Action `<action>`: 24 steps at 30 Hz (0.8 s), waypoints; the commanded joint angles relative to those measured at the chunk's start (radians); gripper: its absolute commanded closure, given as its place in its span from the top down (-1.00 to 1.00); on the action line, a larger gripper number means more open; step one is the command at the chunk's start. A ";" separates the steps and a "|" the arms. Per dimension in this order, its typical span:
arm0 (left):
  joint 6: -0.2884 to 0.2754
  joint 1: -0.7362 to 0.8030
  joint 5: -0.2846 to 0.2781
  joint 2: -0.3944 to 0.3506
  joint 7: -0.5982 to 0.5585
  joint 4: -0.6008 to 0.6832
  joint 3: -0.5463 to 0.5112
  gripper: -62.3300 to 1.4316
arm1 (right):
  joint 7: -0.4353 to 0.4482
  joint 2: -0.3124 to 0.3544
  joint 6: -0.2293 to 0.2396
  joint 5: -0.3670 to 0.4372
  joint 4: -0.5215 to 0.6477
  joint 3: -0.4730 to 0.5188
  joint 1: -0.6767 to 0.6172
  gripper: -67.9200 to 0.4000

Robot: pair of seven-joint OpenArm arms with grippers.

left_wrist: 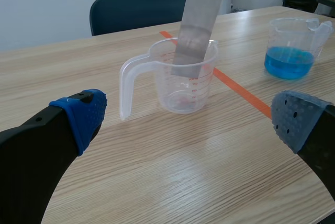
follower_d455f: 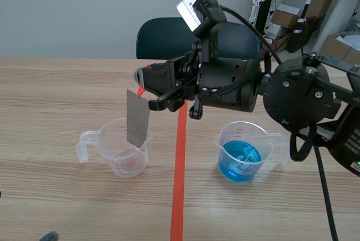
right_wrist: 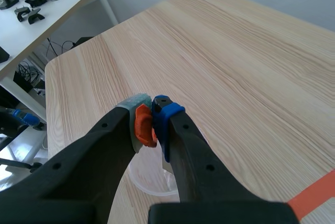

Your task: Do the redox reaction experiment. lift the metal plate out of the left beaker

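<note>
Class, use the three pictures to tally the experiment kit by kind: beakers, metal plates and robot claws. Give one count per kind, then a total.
Beakers: 2, the left beaker and the beaker with blue liquid
Plates: 1, the metal plate
Claws: 2, the left claw and the right claw
Total: 5

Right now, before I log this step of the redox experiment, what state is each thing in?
metal plate: hanging near upright from the right gripper, lower end inside the left beaker.
left beaker: upright, no coloured liquid visible.
right beaker: upright, part full of blue liquid.
right gripper: shut on the metal plate's top.
left gripper: open, holding nothing.
</note>
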 commanded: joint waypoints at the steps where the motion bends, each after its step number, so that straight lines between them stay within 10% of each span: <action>1: -0.003 0.002 -0.006 0.005 -0.014 0.017 -0.003 1.00 | 0.015 0.008 0.005 0.010 0.011 0.002 0.031 -0.98; 13: -0.003 0.002 -0.006 0.005 -0.014 0.017 -0.003 1.00 | 0.033 0.008 0.032 0.010 0.011 0.002 0.043 -0.90; 21: -0.003 0.002 -0.006 0.005 -0.014 0.017 -0.003 1.00 | 0.057 0.008 0.047 -0.012 0.011 0.002 0.043 0.62; 24: -0.003 0.002 -0.006 0.005 -0.014 0.017 -0.003 1.00 | 0.057 0.008 0.047 -0.026 0.011 0.002 0.043 0.74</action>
